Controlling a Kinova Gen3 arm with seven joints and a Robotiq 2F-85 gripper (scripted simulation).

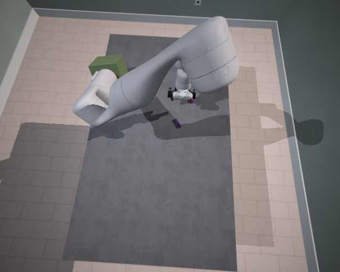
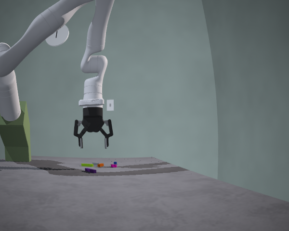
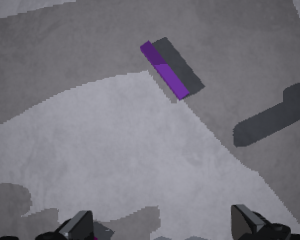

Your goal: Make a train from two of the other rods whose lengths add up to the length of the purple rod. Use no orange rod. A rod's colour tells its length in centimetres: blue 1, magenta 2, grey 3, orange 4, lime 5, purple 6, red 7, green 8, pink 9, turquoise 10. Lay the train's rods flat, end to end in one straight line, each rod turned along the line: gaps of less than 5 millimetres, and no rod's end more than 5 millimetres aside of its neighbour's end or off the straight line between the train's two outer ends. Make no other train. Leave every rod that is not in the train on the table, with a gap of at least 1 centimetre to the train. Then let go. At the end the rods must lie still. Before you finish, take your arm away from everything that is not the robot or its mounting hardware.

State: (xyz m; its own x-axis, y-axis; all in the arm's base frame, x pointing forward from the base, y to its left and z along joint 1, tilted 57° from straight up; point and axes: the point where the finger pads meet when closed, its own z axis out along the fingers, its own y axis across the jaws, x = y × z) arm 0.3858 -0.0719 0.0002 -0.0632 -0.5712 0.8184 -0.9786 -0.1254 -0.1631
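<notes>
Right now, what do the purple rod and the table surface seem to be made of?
The purple rod looks like hard plastic or painted wood: flat even colour, sharp edges, no shine. The table surface looks like matte felt or cloth, grey and softly mottled; the pictures cannot confirm it.

Tabletop (image 2: pixel 164 203): mottled mid-grey, darker grey shadow bands. Rods: purple rod (image 2: pixel 90 170), lime rod (image 2: pixel 87 165), pale grey rod (image 2: pixel 95 163), orange rod (image 2: pixel 100 165), magenta rod (image 2: pixel 113 165), small blue rod (image 2: pixel 114 162). Arm (image 2: pixel 95 62) white to light grey; hand (image 2: pixel 93 146) black, with dark grey fingertips (image 2: pixel 81 143). Base block (image 2: pixel 15 134) olive green. Floor (image 1: pixel 252 190) beige brick-patterned tiles. Walls grey-green.
</notes>
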